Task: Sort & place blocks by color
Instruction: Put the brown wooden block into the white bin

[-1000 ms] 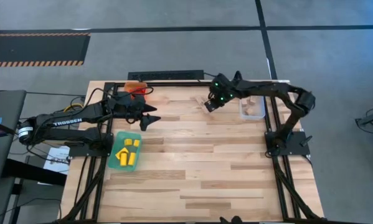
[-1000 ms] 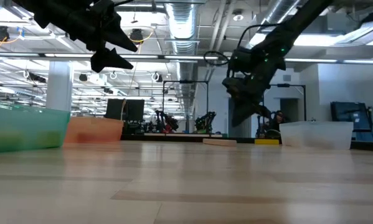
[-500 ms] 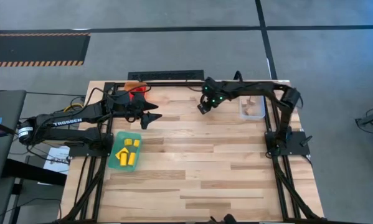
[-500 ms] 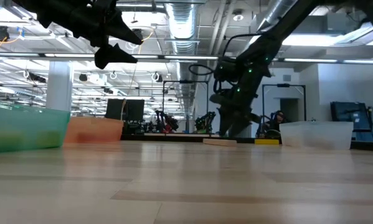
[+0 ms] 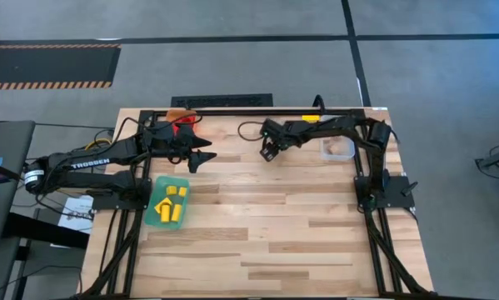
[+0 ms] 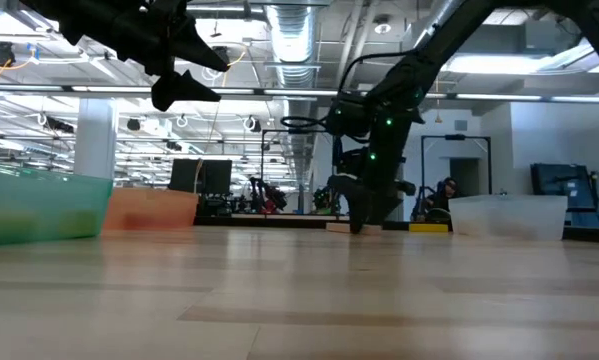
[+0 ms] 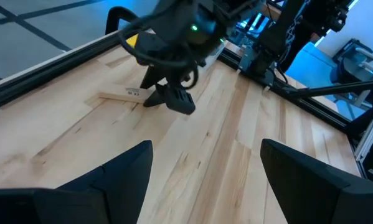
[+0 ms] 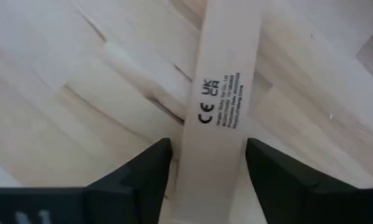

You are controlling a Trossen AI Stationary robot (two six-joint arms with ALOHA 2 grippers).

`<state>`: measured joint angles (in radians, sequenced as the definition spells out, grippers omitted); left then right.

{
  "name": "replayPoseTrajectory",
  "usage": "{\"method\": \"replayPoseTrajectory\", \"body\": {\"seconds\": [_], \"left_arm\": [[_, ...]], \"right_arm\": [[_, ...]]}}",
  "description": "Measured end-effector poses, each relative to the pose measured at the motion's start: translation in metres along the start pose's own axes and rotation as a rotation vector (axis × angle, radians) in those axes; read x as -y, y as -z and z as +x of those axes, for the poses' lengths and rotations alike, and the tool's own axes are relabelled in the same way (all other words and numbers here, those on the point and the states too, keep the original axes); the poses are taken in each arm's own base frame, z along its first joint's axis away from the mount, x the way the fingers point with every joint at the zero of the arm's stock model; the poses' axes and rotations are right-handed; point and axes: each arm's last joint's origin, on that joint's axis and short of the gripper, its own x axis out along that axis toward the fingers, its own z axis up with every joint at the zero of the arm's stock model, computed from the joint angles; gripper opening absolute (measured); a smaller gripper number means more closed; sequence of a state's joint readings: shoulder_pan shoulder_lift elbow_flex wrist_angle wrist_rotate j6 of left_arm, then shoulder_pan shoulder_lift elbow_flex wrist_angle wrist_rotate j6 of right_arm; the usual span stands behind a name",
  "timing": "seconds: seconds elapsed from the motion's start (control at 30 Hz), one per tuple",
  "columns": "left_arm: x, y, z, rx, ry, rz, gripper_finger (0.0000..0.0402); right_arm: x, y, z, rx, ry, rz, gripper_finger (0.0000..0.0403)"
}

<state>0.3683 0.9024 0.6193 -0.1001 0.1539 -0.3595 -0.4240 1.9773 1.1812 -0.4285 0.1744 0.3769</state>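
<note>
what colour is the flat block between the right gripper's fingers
Plain pale wood block with small black printed lettering, lying between the right gripper's open fingers. Best in the right wrist view.

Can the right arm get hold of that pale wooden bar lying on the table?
Probably yes. The right tool is down at the bar, its open fingers on either side, and nothing else lies between them.

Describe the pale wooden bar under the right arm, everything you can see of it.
The wooden bar is a flat, pale strip of plain unpainted wood with straight edges. One face carries small dark print, including CE and UKCA marks. It lies flat on the table near the far edge, on its broad face. The right gripper is low over it, jaws open and set either side of the bar, not yet closed on it. Nothing else touches it that I can see.
</note>
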Motion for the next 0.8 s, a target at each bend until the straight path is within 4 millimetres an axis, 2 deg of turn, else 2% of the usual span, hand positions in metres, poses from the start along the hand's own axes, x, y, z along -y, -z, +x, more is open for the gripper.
{"method": "replayPoseTrajectory", "body": {"seconds": [0.1,0.27,0.37,0.5,0.67,0.73,0.8], "left_arm": [[0.000,0.000,0.000,0.000,0.000,0.001,0.0286],[0.000,0.000,0.000,-0.001,0.000,0.008,0.0286],[0.000,0.000,0.000,-0.004,-0.001,0.007,0.0286],[-0.001,0.003,0.000,-0.031,-0.007,0.003,0.0286],[-0.001,0.005,0.000,-0.053,-0.009,-0.001,0.0286],[-0.001,0.005,0.000,-0.053,-0.009,0.001,0.0286],[-0.002,0.005,0.000,-0.051,-0.011,0.003,0.0286]], "right_arm": [[-0.010,0.006,-0.002,0.005,0.049,-0.041,0.0205],[-0.013,0.009,-0.019,-0.016,-0.003,-0.067,0.0101],[-0.003,0.008,-0.041,-0.048,-0.068,-0.046,0.0101],[0.026,0.006,-0.087,-0.006,-0.053,0.014,0.0101],[0.071,0.023,-0.130,0.066,-0.002,0.168,0.0101],[0.090,0.035,-0.142,0.076,0.054,0.258,0.0101],[0.105,0.049,-0.145,0.053,0.098,0.329,0.0101]]}}
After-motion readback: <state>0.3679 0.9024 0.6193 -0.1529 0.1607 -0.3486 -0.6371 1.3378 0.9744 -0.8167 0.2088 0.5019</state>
